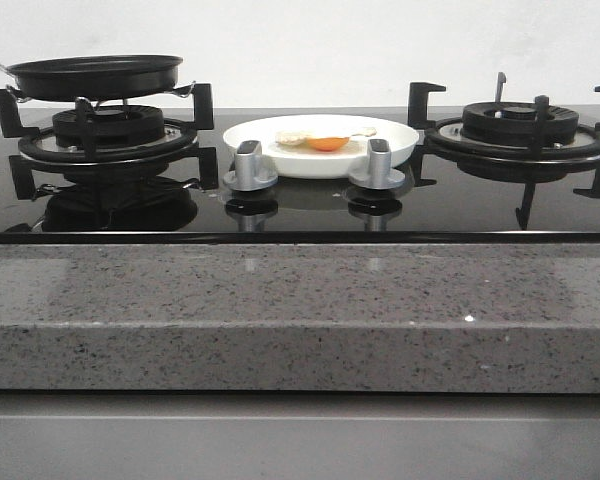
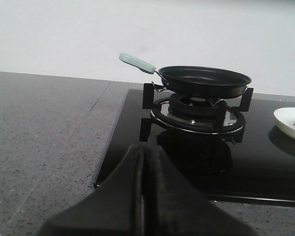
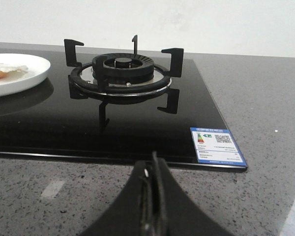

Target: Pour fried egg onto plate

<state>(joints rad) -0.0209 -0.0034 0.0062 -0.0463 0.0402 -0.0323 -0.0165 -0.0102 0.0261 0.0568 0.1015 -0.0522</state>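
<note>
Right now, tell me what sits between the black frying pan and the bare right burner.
Front view: the round white plate holding the fried egg, with two silver knobs in front.

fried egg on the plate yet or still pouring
Looks done: the fried egg lies on the plate between the burners, and the frying pan sits empty-looking on the left burner. In hand: nothing; the left pincer and right pincer are shut, away from the stove. Left: nothing obvious.
</note>
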